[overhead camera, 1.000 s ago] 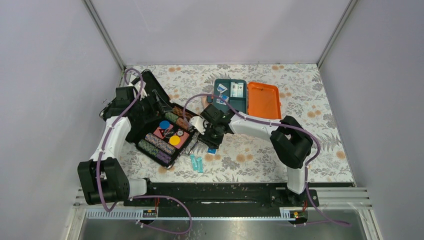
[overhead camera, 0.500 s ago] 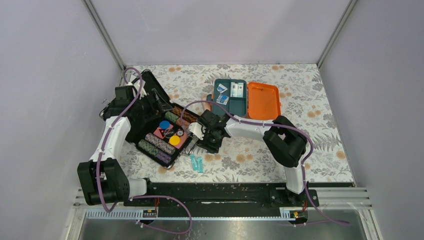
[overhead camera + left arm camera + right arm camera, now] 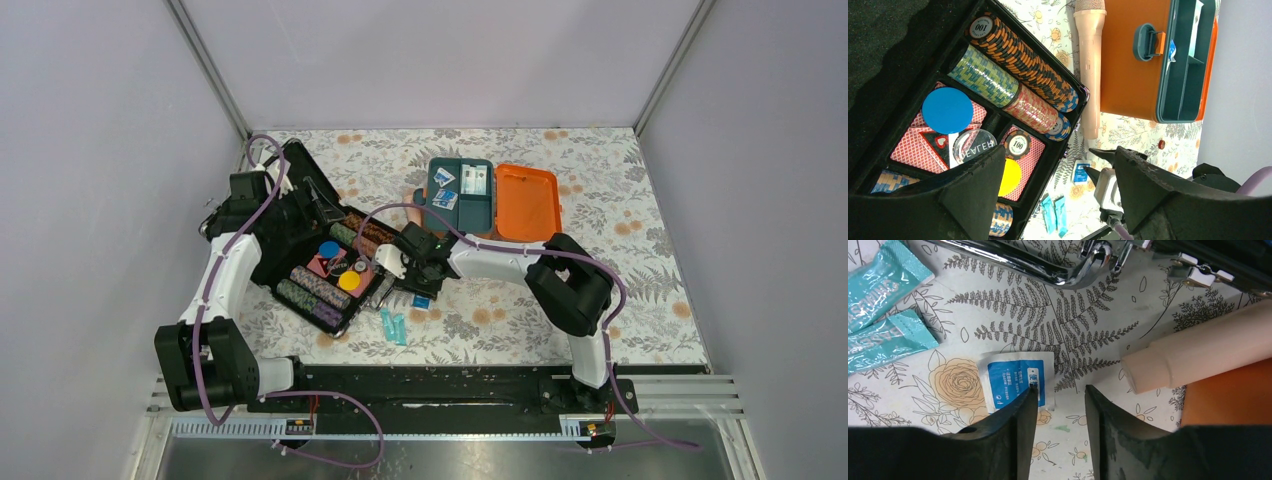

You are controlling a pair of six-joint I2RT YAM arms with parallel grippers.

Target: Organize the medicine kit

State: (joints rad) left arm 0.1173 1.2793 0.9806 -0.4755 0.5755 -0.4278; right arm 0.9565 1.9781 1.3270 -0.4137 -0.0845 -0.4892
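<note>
Across the whole cell floor, we are looking at a table (image 3: 640,200) covered in a floral print.

On its left half we are seeing a black case (image 3: 888,50) lying open, lid leaning back. Its tray is holding rows of striped chips (image 3: 1023,55), red-backed cards (image 3: 913,150), a blue disc (image 3: 947,110) and a yellow disc (image 3: 1010,177). The left gripper (image 3: 1059,155) is hanging over that tray, jaws spread wide, nothing between them.

We are finding the medicine kit (image 3: 490,215) at the far middle of the table, right of the case. It is lying open, with the orange lid (image 3: 527,200) flat on the right. The dark teal tray (image 3: 468,212) on the left is carrying a few small packets (image 3: 443,178) in its compartments.

A peach tube (image 3: 1198,350) is lying between case and kit, just beside the kit's orange wall.

The right gripper (image 3: 1060,390) is pointing down at the table near the case's front edge. Its jaws are standing partway apart and gripping nothing.

Two teal sachets (image 3: 888,342) are lying side by side to one side of it.

One fingertip is overlapping the edge of a blue-and-white sachet (image 3: 1013,380); we are unable to tell whether it is touching.
</note>
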